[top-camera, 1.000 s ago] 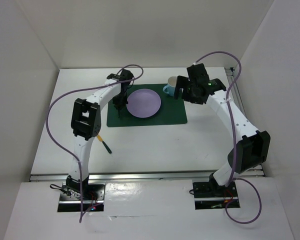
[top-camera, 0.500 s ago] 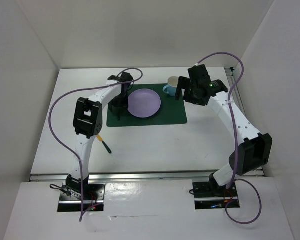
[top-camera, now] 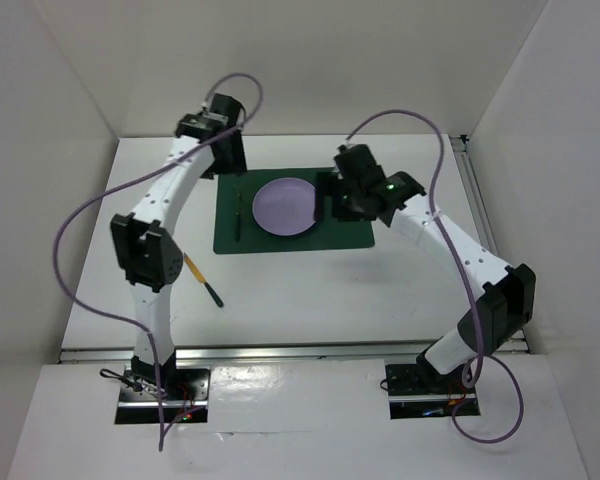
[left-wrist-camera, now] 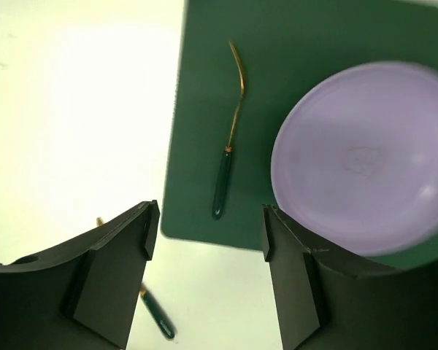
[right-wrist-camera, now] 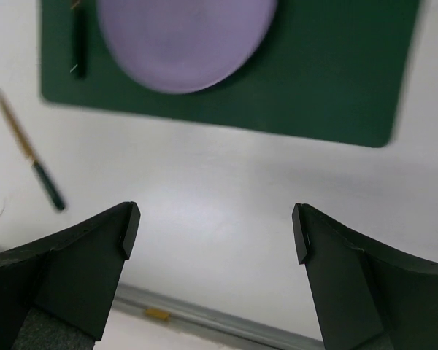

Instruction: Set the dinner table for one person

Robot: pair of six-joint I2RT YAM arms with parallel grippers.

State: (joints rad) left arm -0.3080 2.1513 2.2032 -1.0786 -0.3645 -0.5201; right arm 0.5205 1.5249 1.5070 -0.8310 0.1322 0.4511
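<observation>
The dinner table (top-camera: 310, 290) is a white tabletop carrying a dark green placemat (top-camera: 350, 235). On the mat rests a lilac plate (top-camera: 287, 206). Left of the plate lies a fork (left-wrist-camera: 230, 146) with a gold head and a dark handle. A matching knife (top-camera: 205, 282) lies on the white top near the left arm. My left gripper (left-wrist-camera: 208, 233) hangs open and empty, high above the mat's left edge. Above the mat, right of the plate, my right gripper (right-wrist-camera: 215, 226) is open and empty too.
White walls close in the table on three sides. A metal rail (right-wrist-camera: 204, 317) runs along the near edge. In the top view my right arm (top-camera: 420, 215) covers the mat's far right corner. Purple cables (top-camera: 90, 215) loop beside both arms.
My left gripper opened, left the fork on the mat beside the plate, and rose back toward the far left. My right gripper swung left from the blue cup to above the mat.
</observation>
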